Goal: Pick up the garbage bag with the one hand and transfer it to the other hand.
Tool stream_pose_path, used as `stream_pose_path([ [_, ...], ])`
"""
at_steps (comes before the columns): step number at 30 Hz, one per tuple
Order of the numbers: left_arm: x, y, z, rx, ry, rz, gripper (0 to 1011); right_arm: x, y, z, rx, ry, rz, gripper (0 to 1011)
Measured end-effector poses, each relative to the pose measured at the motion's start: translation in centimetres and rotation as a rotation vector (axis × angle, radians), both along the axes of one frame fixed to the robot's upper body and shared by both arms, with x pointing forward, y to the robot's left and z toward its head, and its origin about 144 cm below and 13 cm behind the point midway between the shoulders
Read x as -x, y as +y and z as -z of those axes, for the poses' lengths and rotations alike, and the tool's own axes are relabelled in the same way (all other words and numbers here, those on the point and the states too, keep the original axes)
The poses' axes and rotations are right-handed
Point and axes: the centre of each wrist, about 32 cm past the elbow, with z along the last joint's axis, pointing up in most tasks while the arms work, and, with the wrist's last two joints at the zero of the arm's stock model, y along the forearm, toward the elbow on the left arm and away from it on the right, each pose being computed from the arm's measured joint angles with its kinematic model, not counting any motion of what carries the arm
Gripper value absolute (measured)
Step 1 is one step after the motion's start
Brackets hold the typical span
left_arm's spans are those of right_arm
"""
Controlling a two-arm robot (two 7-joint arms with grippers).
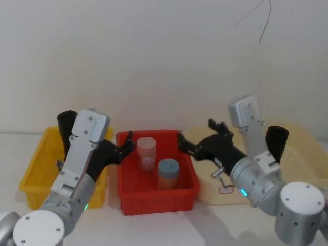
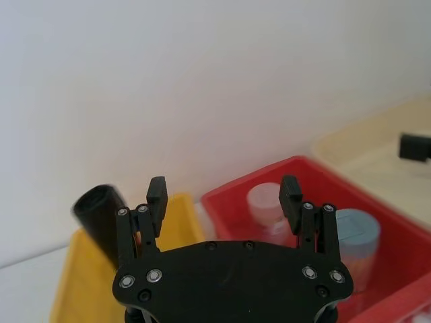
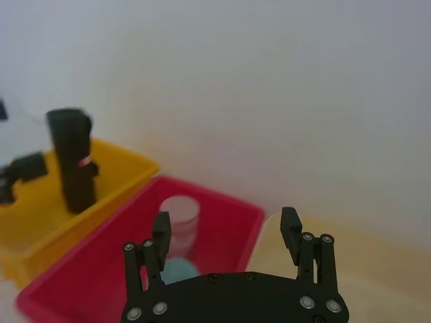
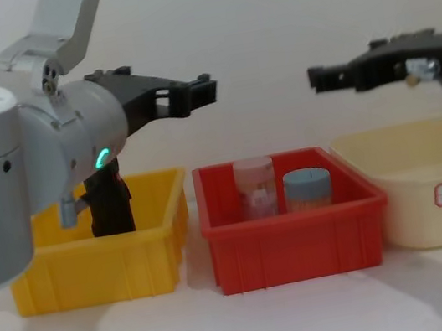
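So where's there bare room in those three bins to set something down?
The floor of the cream bin is bare where it shows; so is the yellow bin in front of the garbage bag. The red bin is crowded: pink jar and blue-lidded jar in its middle, left tool and right tool open above its sides.
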Motion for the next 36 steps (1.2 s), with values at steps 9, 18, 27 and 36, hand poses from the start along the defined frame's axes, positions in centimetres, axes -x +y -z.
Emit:
stream_pose_path([
  [9, 0.3, 0.5, 0.1, -0.032, 0.001, -0.075, 1002, 0.4, 0.4, 2.2, 0.015, 0.079, -0.054, 1000],
  [18, 0.5, 0.7, 0.2, -0.048, 0.0, -0.11, 1001, 0.2, -0.2, 3.9, 0.014, 0.132, -0.082, 1000],
  [27, 0.5, 0.8, 0.2, -0.056, -0.001, -0.128, 1001, -0.1, -0.5, 4.7, 0.005, 0.152, -0.11, 999],
  [36, 0.6, 0.8, 0.2, -0.059, -0.001, -0.136, 1001, -0.6, -0.2, 4.9, 0.005, 0.165, -0.142, 1000],
])
